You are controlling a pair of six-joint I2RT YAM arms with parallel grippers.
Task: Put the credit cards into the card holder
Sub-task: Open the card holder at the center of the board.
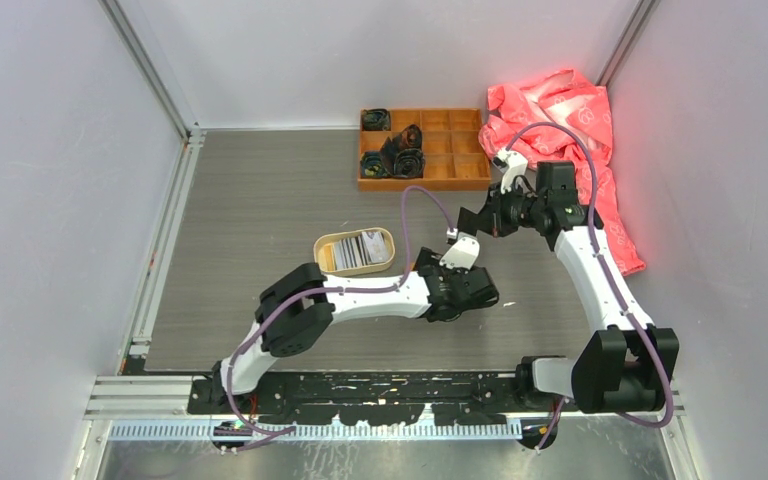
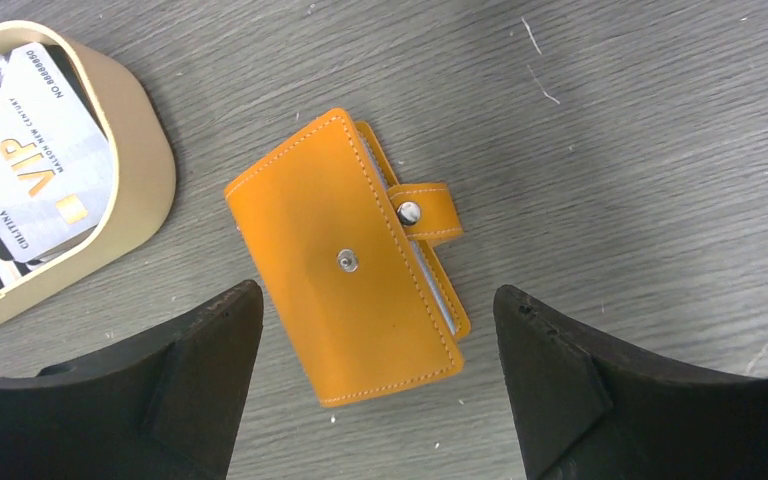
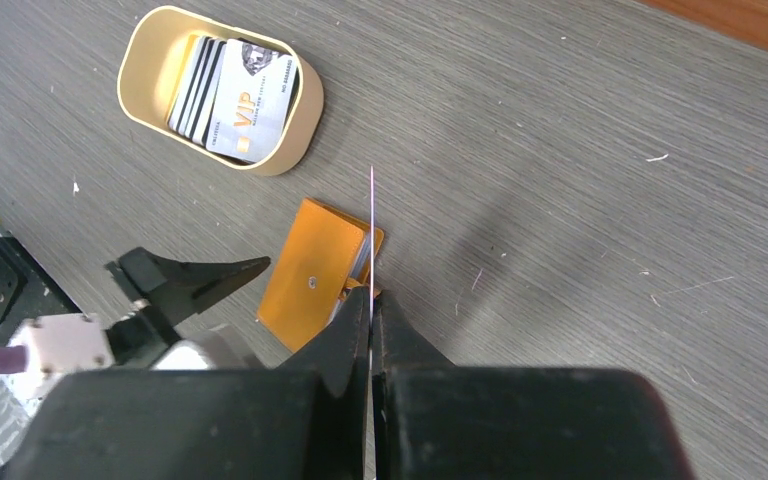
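Grey wood-grain table (image 1: 250, 220) fills the floor of a white-walled booth, with the two arms reaching in from its near edge. Toward the left of the middle sits an oval tan tray (image 1: 318, 250), and the cards (image 1: 358, 250) stand leaning in a row inside it; the front one is white with gold "VIP" print, and striped ones show behind it. Just right of the tray, the left gripper (image 2: 378, 293) hangs over the table with its jaws spread wide, holding nothing and touching nothing. Between and below its two dark fingers lies the holder (image 2: 330, 240), flat on the table beside the tray, folded over with its snap strap (image 2: 422, 212) undone and sticking out to one side. A pale edge shows along its open side, though whether that is lining or a card already inside is hard to say. Next comes the right gripper (image 3: 371, 305), its jaws pressed together on a single card (image 3: 372, 220), which its wrist view shows edge-on as a thin bright line standing out past the fingertips, above the holder's open side. Whether that card touches the holder cannot be told. Farther back stands an orange wooden box (image 1: 460, 172) of compartments, some holding dark objects, and a red cloth (image 1: 560, 110) is heaped against the right wall.
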